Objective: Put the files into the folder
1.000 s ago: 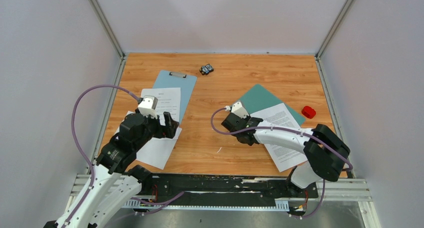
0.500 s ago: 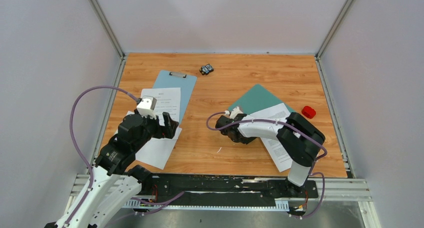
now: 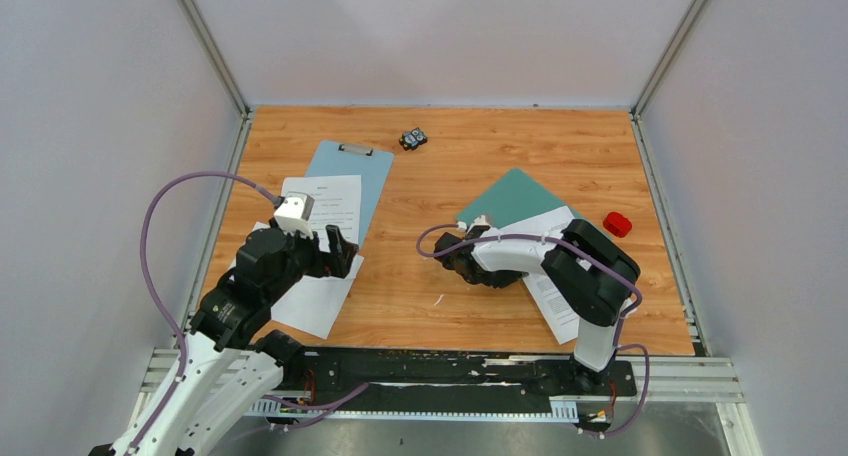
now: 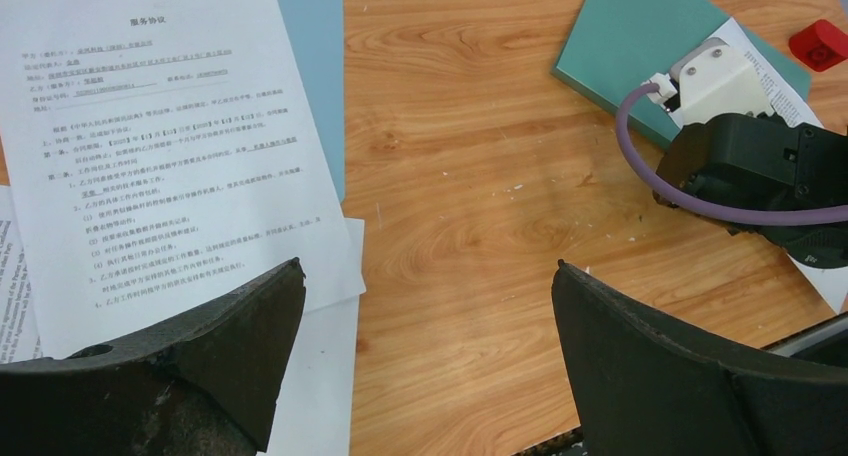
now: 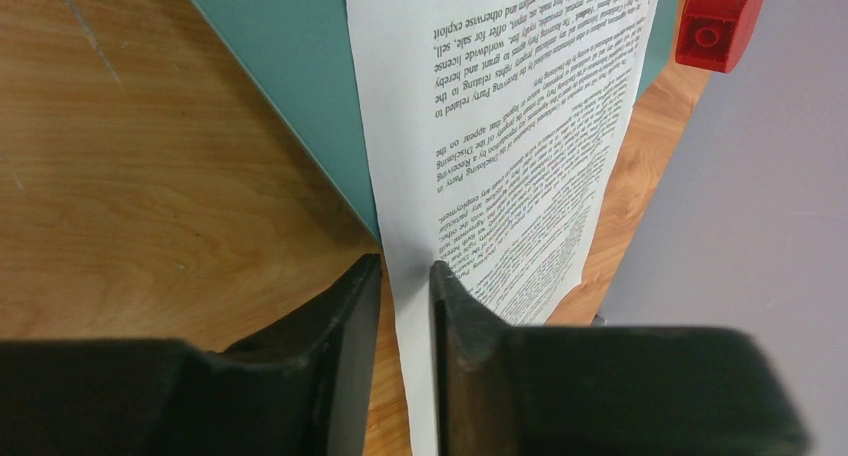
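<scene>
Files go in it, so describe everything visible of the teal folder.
The folder is thick, plain teal and box-like, lying flat and closed-looking, set diagonally on the table, right of centre. A printed sheet covers its near part; the right gripper straddles that sheet's edge at the folder's border. A red block sits beside it, apart.

Left arm (image 3: 262, 268), right arm (image 3: 595, 276): same build. White moulded link shells with bulky matte-black joint housings between them. A white boxy block (image 3: 295, 214) sits at each wrist, with a purple cable (image 4: 720, 214) plugged in (it loops out, then runs along the links). Fingers (image 4: 650, 376) are black, broad and wedge-shaped; edges rough, flecked with pale wear. Right wrist housing shows recessed screw holes and a small white mark.
</scene>
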You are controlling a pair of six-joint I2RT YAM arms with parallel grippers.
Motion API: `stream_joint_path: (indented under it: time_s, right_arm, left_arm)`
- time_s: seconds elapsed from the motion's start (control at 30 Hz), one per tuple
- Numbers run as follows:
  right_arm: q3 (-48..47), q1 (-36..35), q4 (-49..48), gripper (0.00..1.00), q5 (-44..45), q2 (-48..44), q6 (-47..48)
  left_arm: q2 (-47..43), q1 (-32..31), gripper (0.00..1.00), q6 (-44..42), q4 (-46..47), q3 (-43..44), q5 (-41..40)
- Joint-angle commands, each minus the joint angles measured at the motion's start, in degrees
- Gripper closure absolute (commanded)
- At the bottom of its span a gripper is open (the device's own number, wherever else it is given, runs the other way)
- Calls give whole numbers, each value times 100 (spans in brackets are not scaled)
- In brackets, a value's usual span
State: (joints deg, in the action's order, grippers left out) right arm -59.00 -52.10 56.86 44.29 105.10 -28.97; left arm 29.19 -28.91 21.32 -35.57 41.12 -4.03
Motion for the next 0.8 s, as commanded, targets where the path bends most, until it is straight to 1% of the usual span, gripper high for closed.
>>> stream_joint_path:
  time_s: [0.0, 0.1, 0.23, 0.3, 0.37, 0.43, 0.5, 0.6, 0.67, 0.77]
  right_arm:
    - [-154, -2, 32, 86, 58, -48, -48]
    - [-93, -58, -123, 100, -115, -258, 143]
    - [48, -174, -401, 100, -397, -719, 364]
    - [154, -187, -618, 100, -609, -1044, 504]
    - [254, -187, -909, 100, -872, -1427, 635]
    - [376, -187, -1276, 100, -1245, -1854, 762]
    - [605, -186, -1851, 100, -1790, -2379, 907]
    - [1091, -186, -2982, 100, -2852, -3205, 975]
    - [1448, -187, -3741, 100, -3304, -3647, 915]
    - [1877, -187, -4645, 100, -3548, -4072, 692]
  left_arm:
    - [12, -19, 0, -50, 64, 211, 54]
    - [24, -19, 0, -17, 56, 208, 58]
    - [140, -18, 2, 131, 163, 204, 54]
    - [232, -19, 2, 357, 261, 199, 61]
    - [354, -19, 4, 653, 506, 123, 239]
    - [515, -19, 6, 993, 877, 12, 519]
    - [773, -19, 8, 1391, 1405, -114, 873]
    - [1359, -19, 10, 1827, 2244, -328, 1300]
    - [1765, -19, 10, 2126, 2948, -463, 1528]
    - [2379, -42, 10, 2423, 3998, -614, 1765]
